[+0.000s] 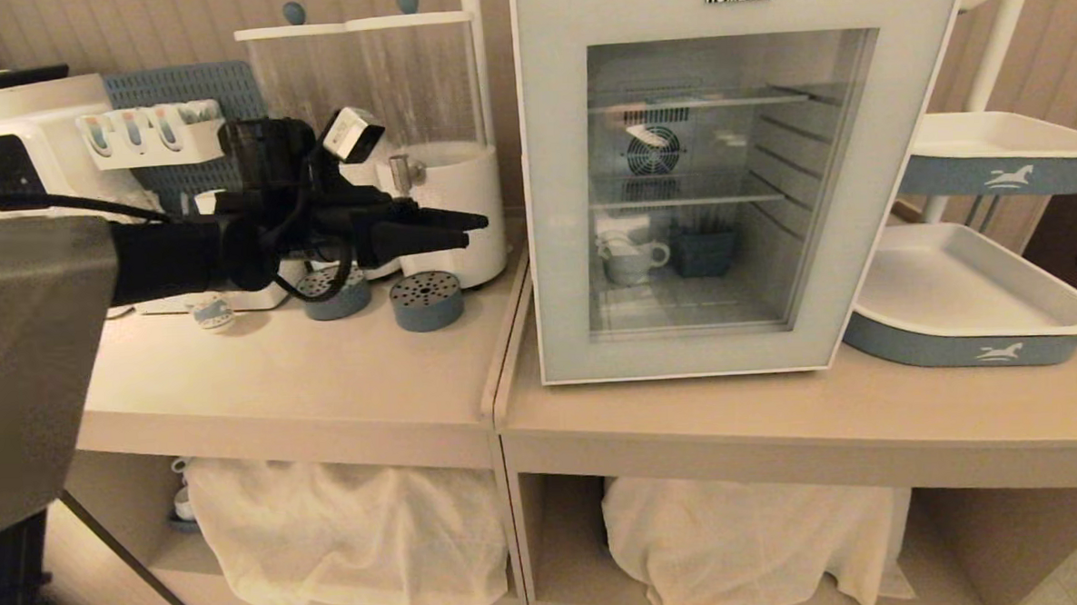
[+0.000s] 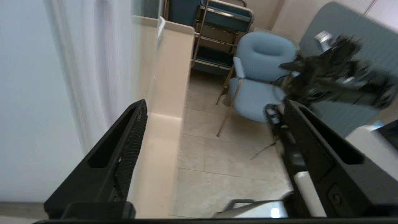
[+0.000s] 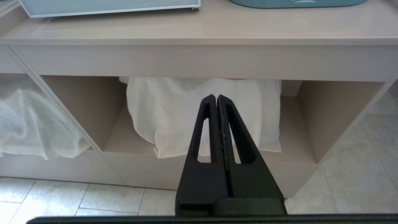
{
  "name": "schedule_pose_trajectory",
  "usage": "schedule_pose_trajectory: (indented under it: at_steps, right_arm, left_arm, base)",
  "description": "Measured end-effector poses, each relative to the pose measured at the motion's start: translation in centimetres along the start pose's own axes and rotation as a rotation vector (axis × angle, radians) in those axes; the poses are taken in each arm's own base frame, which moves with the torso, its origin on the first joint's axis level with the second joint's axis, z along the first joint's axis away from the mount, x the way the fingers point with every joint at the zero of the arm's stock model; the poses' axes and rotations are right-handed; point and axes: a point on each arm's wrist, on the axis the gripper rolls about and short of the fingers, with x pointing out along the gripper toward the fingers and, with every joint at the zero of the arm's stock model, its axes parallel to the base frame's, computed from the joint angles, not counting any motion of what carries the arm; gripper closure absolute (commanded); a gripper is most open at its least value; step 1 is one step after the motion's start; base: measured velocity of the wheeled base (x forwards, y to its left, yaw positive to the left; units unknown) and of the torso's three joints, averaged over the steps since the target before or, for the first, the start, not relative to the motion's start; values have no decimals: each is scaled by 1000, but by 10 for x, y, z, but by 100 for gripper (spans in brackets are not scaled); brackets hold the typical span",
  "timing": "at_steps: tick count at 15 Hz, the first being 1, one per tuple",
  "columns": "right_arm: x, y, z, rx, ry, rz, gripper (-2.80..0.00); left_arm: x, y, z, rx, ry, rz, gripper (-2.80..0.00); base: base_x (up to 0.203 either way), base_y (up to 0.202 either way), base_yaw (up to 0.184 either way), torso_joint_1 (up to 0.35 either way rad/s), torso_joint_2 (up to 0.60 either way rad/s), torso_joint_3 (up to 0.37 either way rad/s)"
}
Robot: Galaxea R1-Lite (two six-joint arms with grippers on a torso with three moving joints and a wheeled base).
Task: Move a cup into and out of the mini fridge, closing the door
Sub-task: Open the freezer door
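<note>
Two grippers are in view, neither holding anything. The left gripper (image 1: 472, 230) hangs over the counter (image 1: 305, 367) at nine o'clock from the mini fridge (image 1: 734, 3), its fingers (image 2: 124, 140) spread wide and empty. The right gripper (image 3: 216, 99) sits low before the shelving, fingers pressed together on nothing. The door (image 1: 554, 247) is closed; behind its glass the cup (image 1: 632, 260) stands on the bottom shelf, handle toward three o'clock

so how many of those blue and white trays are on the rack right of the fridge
2. One white-lined blue rectangular tray sits on the upper tier; another blue and white tray rests lower, beside the white glass-door mini fridge. More may be hidden out of frame.
</note>
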Motion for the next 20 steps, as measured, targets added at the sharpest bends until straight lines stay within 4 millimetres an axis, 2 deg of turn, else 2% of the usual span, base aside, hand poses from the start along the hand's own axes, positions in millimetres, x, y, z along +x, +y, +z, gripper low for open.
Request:
schedule_pose_trajectory:
  at_steps: [5,9,17,20]
  right_arm:
    - [0,0,0,0,0,1,0]
    - [0,0,0,0,0,1,0]
    - [0,0,0,0,0,1,0]
    - [0,0,0,0,1,0,0]
  left_arm:
    - [20,20,-21,16,-3,11,-280]
    - [36,27,-30,31,-4,6,-280]
    - [54,27,-32,41,-9,42,-280]
    - [56,25,-30,34,-9,44,-280]
  base:
    - [0,0,0,0,0,0]
    - [0,0,0,0,0,0]
    - [0,0,0,0,0,0]
    - [0,0,0,0,0,0]
